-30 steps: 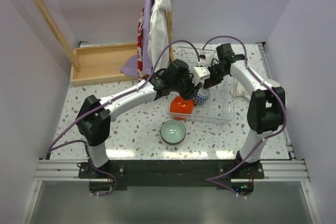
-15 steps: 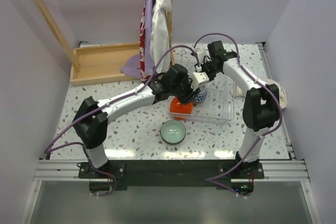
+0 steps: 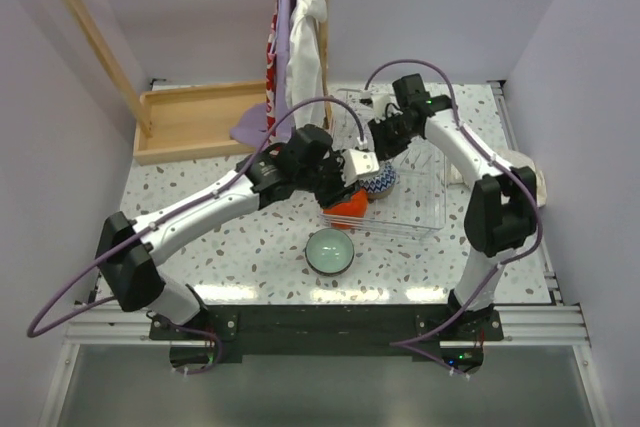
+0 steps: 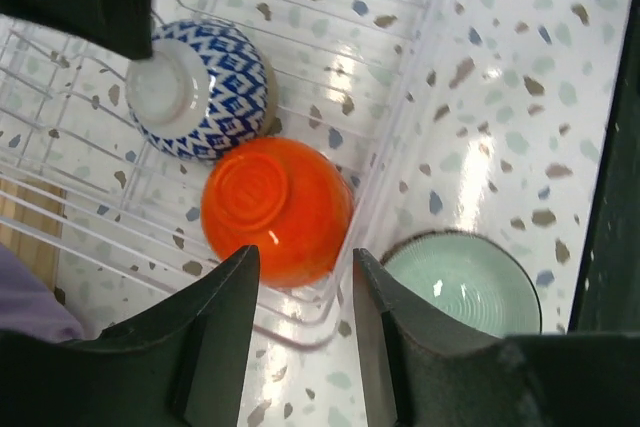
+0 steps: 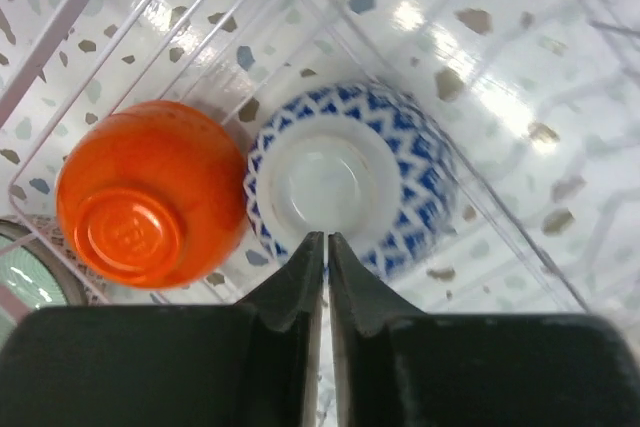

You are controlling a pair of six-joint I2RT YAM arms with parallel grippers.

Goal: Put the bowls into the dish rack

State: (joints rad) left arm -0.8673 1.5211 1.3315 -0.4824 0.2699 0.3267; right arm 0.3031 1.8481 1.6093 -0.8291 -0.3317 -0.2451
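one bowl (image 4: 275, 209) touching another bowl (image 4: 200, 87) inside dish rack (image 4: 330, 37), third bowl (image 4: 462, 282) on table (image 4: 520, 97) just outside

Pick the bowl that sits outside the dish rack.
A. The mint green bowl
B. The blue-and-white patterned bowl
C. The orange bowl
A: the mint green bowl rests on the table beside the dish rack, while the orange bowl and the blue-patterned bowl lie upside down inside it.
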